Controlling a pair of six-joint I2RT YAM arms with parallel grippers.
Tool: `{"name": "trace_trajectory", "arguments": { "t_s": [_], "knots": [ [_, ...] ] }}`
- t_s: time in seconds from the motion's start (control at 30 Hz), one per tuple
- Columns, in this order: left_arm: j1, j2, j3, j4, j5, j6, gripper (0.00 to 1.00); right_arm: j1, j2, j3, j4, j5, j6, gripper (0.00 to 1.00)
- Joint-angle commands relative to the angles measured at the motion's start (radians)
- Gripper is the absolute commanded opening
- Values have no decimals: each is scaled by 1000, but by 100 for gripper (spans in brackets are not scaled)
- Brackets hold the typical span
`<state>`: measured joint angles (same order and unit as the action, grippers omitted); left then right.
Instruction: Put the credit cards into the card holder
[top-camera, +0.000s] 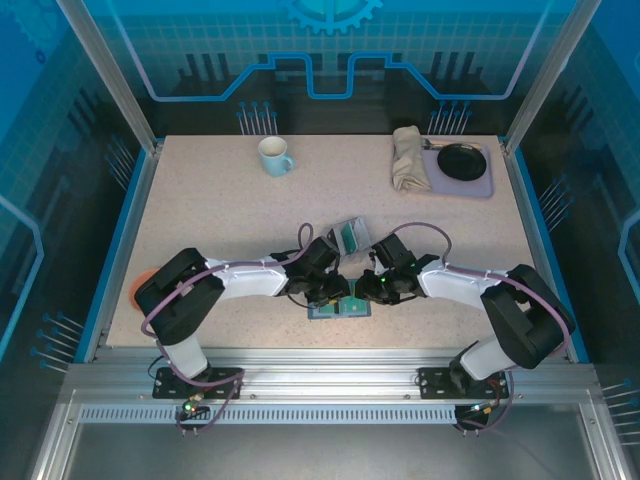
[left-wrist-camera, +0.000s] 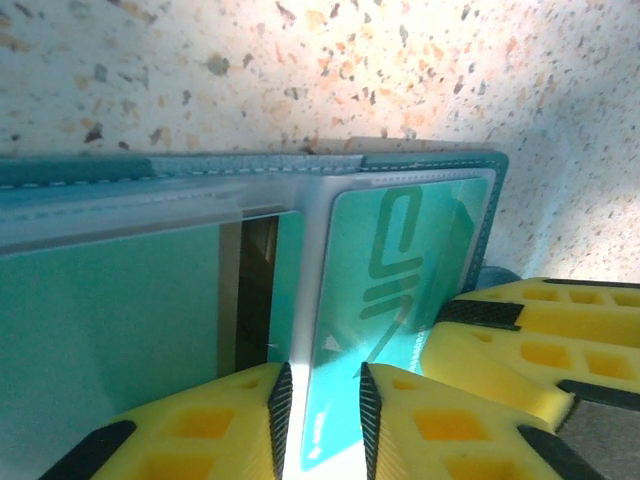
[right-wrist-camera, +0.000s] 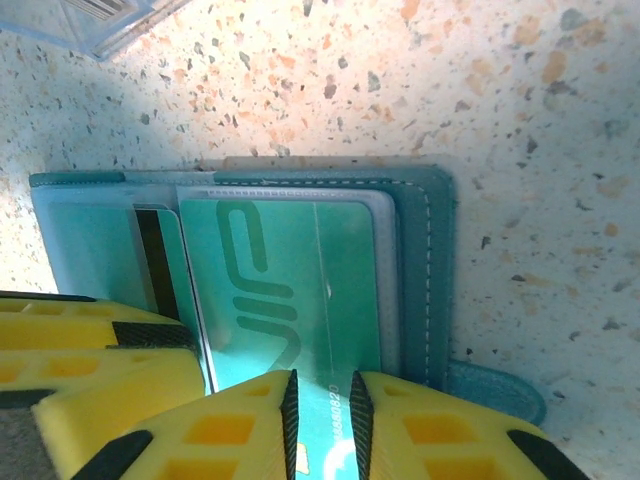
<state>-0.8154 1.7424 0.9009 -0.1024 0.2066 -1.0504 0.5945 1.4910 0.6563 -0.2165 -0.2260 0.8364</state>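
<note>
The blue-teal card holder (top-camera: 340, 310) lies open on the table near the front edge, between both grippers. In the right wrist view the card holder (right-wrist-camera: 435, 280) has a teal credit card (right-wrist-camera: 290, 290) in a clear inner slot, and a second card with a dark stripe (right-wrist-camera: 155, 250) beside it. My right gripper (right-wrist-camera: 325, 425) is open by a narrow gap over the teal card's near end. My left gripper (left-wrist-camera: 325, 425) is open too, straddling the pale slot edge (left-wrist-camera: 310, 300) next to the teal card (left-wrist-camera: 410, 260). A right finger (left-wrist-camera: 520, 340) sits close by.
A clear card rack (top-camera: 348, 235) with a teal card stands just behind the grippers. A pale mug (top-camera: 276, 156) sits at the back left. A folded cloth (top-camera: 407, 158) and a purple tray (top-camera: 485, 185) with a black dish are at the back right. An orange object (top-camera: 143, 290) is at the left edge.
</note>
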Motion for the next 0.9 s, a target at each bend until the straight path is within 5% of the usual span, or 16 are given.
{"name": "trace_trajectory", "arguments": {
  "t_s": [0.0,0.87],
  "knots": [
    [-7,29,28,-87,-17,41,25,-11,-23,-17,-71,23,-14,24],
    [-28,-40,114,-185,-68,129,28,-33,-127,-19,-130,54,-19,33]
  ]
}}
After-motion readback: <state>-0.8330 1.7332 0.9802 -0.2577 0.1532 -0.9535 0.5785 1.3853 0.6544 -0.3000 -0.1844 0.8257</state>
